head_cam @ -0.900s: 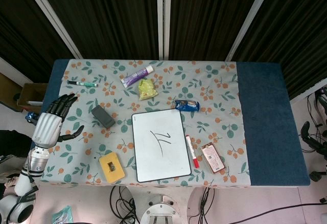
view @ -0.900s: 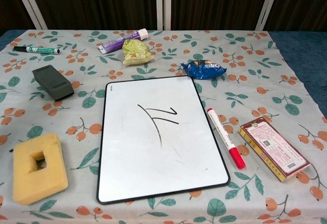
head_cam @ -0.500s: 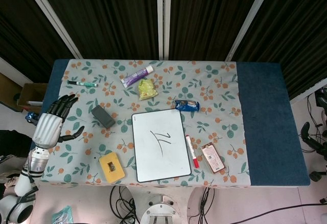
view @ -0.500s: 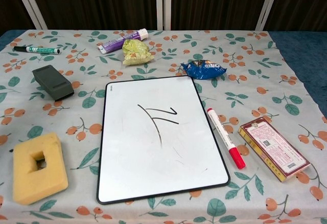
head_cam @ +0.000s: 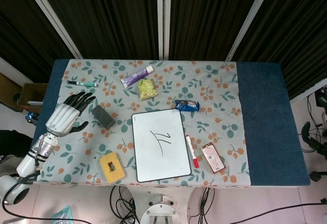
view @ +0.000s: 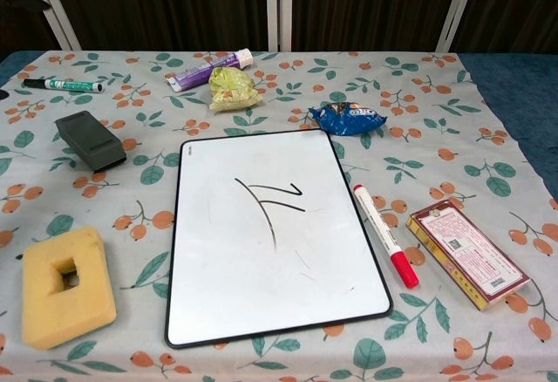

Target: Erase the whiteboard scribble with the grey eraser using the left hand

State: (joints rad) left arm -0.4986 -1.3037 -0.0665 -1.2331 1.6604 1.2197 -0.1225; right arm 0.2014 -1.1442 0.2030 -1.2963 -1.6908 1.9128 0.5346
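The grey eraser (head_cam: 103, 116) (view: 90, 140) lies on the floral tablecloth left of the whiteboard (head_cam: 160, 144) (view: 275, 232). A black scribble (head_cam: 161, 140) (view: 272, 203) marks the board's middle. My left hand (head_cam: 69, 115) hovers just left of the eraser with its fingers spread, holding nothing and apart from the eraser. The chest view shows only a dark sliver at its left edge. My right hand appears at the right edge of the head view.
A yellow sponge (head_cam: 111, 166) (view: 64, 285) lies near the front left. A red marker (head_cam: 192, 151) (view: 384, 235) and a red box (head_cam: 212, 158) (view: 466, 253) lie right of the board. Behind are a blue snack packet (head_cam: 187, 105), a yellow wrapper (head_cam: 147, 88), a purple tube (head_cam: 137, 75) and a green marker (head_cam: 82, 83).
My left hand has swung right and forward over the table toward the eraser, fingers still spread. Nothing on the table has moved.
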